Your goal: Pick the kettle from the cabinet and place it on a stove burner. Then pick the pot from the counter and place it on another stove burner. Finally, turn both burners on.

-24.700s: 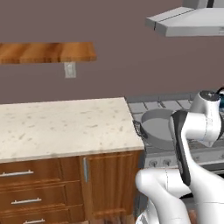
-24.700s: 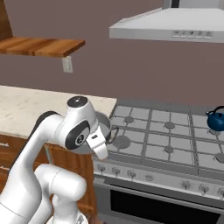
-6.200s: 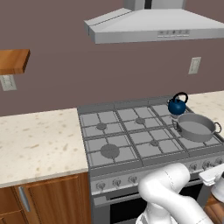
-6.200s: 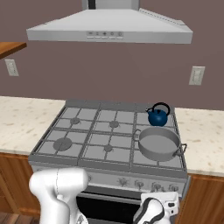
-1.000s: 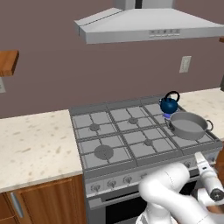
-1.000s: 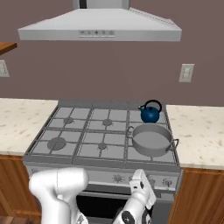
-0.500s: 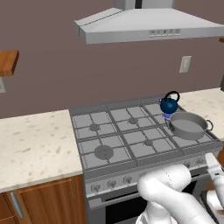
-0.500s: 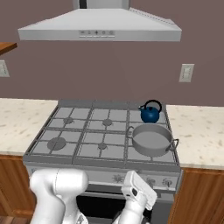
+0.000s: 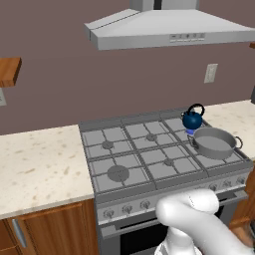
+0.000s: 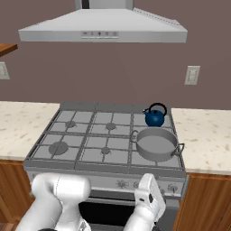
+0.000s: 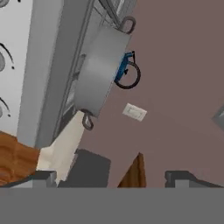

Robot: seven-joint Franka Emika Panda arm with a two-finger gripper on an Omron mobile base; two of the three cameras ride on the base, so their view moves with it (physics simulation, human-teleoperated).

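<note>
On the stove (image 10: 67, 131), flanked by the counter (image 10: 22, 119), the kettle (image 10: 155, 117) sits on the back right burner just behind the pot (image 10: 156, 144) on the front right one, while the gripper (image 11: 116, 177) hangs with fingers spread below the stove's front edge.

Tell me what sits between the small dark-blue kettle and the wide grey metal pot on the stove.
The lit burner's small blue flame: in the left base view the kettle stands just behind the pot, with the flame between.

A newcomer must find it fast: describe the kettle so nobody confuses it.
Find the steel gas stove under the grey hood. On its back right burner stands the kettle, just behind the pot. It is small, round and glossy dark blue with a tall black arched handle; the pot is wide and grey.
</note>
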